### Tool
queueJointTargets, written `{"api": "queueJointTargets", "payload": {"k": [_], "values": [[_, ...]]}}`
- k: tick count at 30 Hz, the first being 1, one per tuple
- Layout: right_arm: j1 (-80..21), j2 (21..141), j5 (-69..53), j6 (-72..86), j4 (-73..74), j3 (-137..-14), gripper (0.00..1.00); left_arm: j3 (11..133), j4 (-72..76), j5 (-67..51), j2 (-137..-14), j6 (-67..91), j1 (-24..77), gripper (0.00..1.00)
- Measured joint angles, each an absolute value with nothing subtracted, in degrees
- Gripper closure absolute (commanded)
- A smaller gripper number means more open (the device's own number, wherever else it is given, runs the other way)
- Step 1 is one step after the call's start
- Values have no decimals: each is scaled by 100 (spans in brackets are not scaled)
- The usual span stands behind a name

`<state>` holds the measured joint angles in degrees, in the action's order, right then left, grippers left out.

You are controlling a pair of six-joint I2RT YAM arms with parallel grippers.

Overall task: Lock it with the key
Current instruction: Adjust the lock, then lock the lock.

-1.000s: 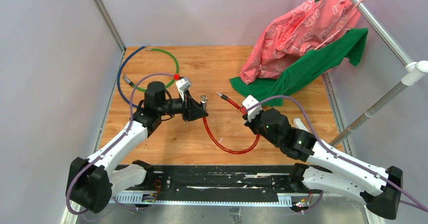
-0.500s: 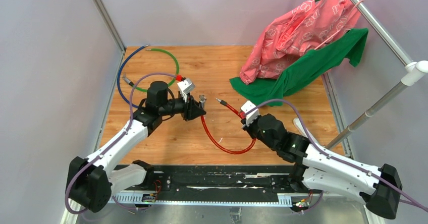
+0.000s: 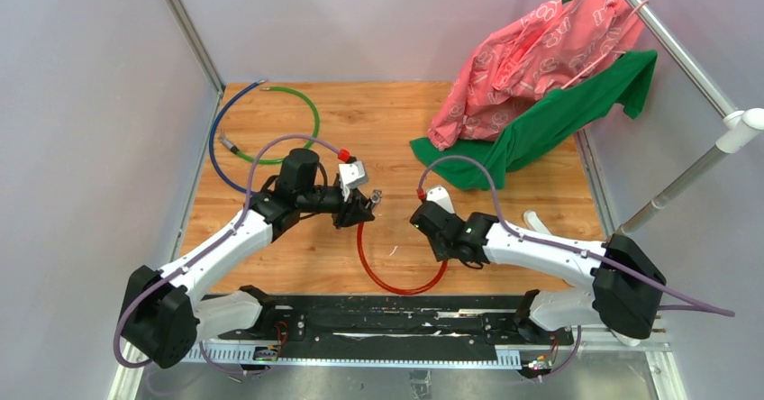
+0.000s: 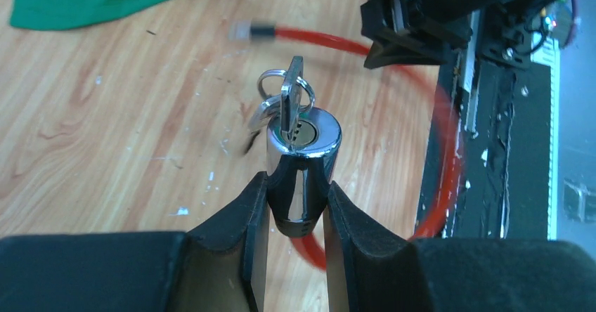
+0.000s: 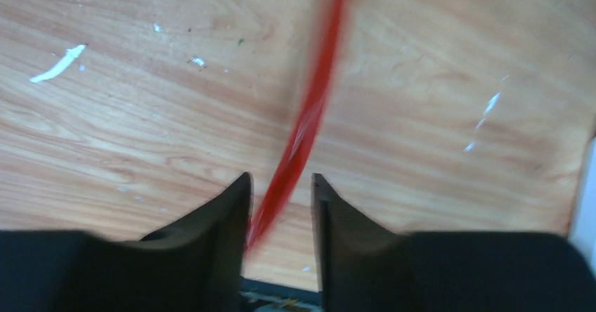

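The left tool (image 4: 296,185) is clamped on the silver lock (image 4: 303,159) at one end of the red cable (image 3: 396,287). Its two black fingers (image 4: 246,221) press on the sides of the lock and hold it up off the table (image 3: 396,121). The key (image 4: 290,101) is stuck in the top of the lock and stands up straight. A small ring (image 4: 267,80) goes through the key, and more little keys hang from it beside the lock.

The right tool (image 5: 280,182) is low over the table, near the left one but not touching it. Its fingers are a little apart. The red cable runs between them and looks blurry. The gap is wider than the cable, so the tool is not squeezing it.

The red cable makes a big loop on the table between the two arms. A green cable (image 3: 311,112) and a blue cable (image 3: 214,143) lie at the far left. A pink cloth (image 3: 532,49) and a green cloth (image 3: 541,130) hang at the far right.
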<state>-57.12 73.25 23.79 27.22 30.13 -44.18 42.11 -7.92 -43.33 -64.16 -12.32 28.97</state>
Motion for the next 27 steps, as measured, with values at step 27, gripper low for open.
{"api": "queueJointTargets", "payload": {"k": [27], "values": [[-4678,6246,-3927,-2541,1992,-6781,28,4897,-2526,-5636,-6641,-3081,3022,100]]}}
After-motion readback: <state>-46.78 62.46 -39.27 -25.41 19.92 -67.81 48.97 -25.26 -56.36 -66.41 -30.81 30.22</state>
